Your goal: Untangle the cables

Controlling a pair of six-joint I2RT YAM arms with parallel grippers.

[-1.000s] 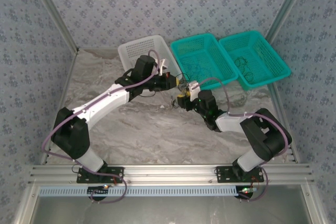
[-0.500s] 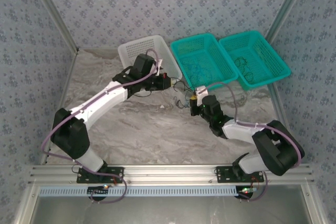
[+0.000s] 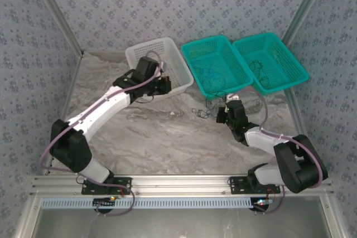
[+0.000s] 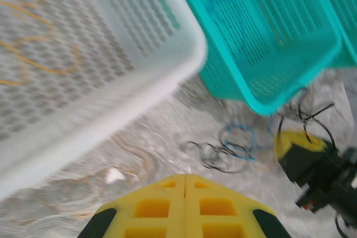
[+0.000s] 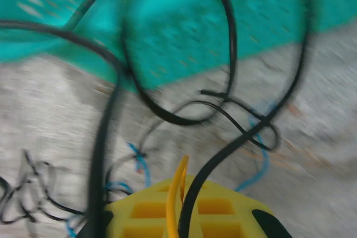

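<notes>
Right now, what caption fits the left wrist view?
Shut left gripper by white basket and teal basket; black and blue cables lie loose on the table.

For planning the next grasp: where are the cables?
The cables lie right of centre in the top view, before the middle basket, some strands in the right gripper.

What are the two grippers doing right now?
Left gripper: closed, nothing seen in it.
Right gripper: closed on the cables.

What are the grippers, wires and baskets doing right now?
left gripper: shut, empty-looking.
right gripper: shut on cables, yellow and black strands.
cables: tangled, loops lying on the table.
white basket: upright, orange wires inside.
middle teal basket: upright, bluish wires inside.
right teal basket: upright, black wires inside.
</notes>
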